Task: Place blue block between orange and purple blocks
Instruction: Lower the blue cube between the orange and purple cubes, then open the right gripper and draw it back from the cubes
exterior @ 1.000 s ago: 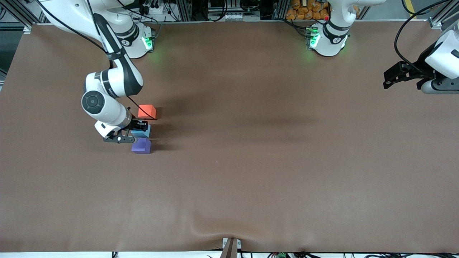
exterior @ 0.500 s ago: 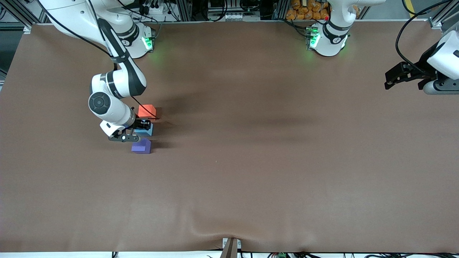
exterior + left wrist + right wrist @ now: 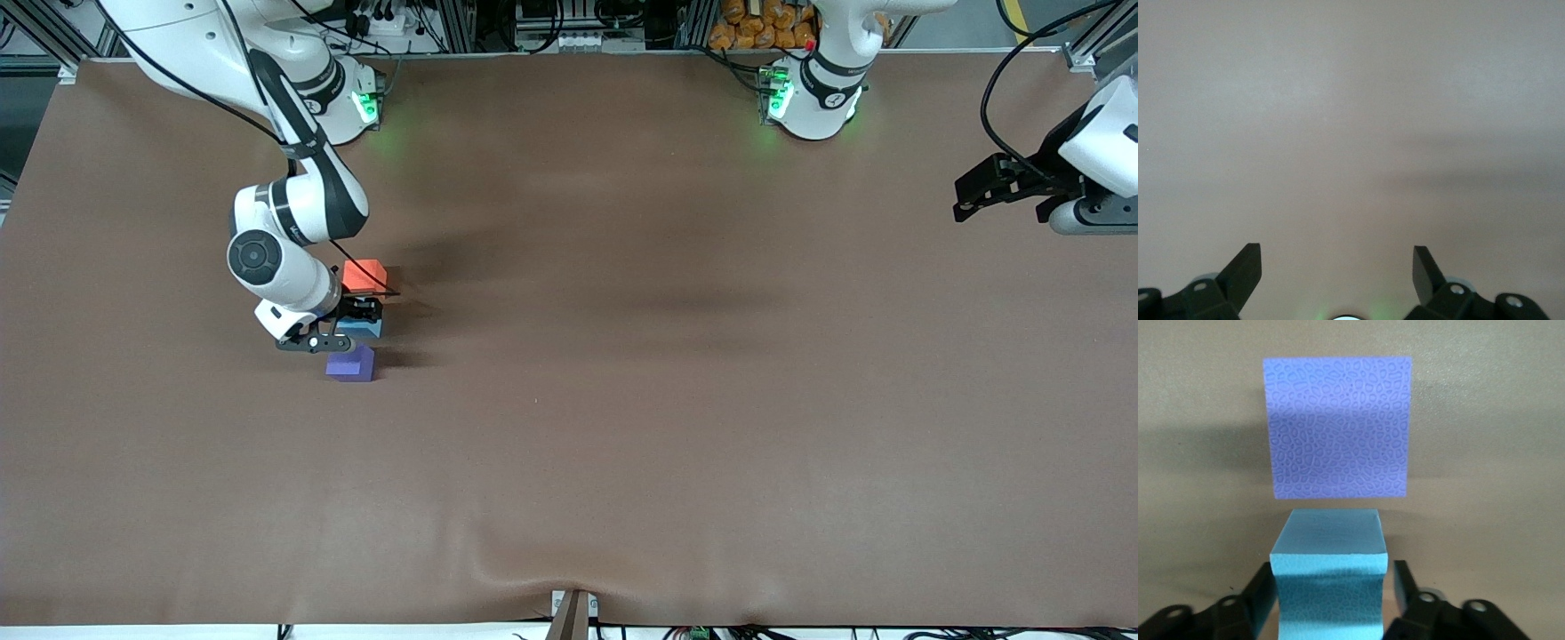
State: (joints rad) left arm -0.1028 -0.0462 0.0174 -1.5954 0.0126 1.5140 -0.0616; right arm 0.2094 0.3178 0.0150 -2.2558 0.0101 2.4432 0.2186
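Note:
My right gripper (image 3: 359, 316) is opening around the sky-blue block (image 3: 366, 329), which is loose between the two fingers (image 3: 1265, 590). The block (image 3: 1330, 540) sits low between the orange-red block (image 3: 363, 275) and the violet-purple block (image 3: 351, 365). I cannot tell whether it touches the table. In the right wrist view the purple block (image 3: 1338, 427) lies just ahead of the blue one, and the orange one is out of view. My left gripper (image 3: 965, 200) waits open and empty at the left arm's end of the table, and shows open in its wrist view (image 3: 1337, 257).
The brown table cover (image 3: 622, 400) is bare around the three blocks. It has a small wrinkle (image 3: 533, 569) at the edge nearest the front camera. The left wrist view shows only bare cover (image 3: 1351, 133).
My right gripper has moved the blue block a little toward the left arm's end, more squarely between the orange and purple blocks. The left arm has barely moved.

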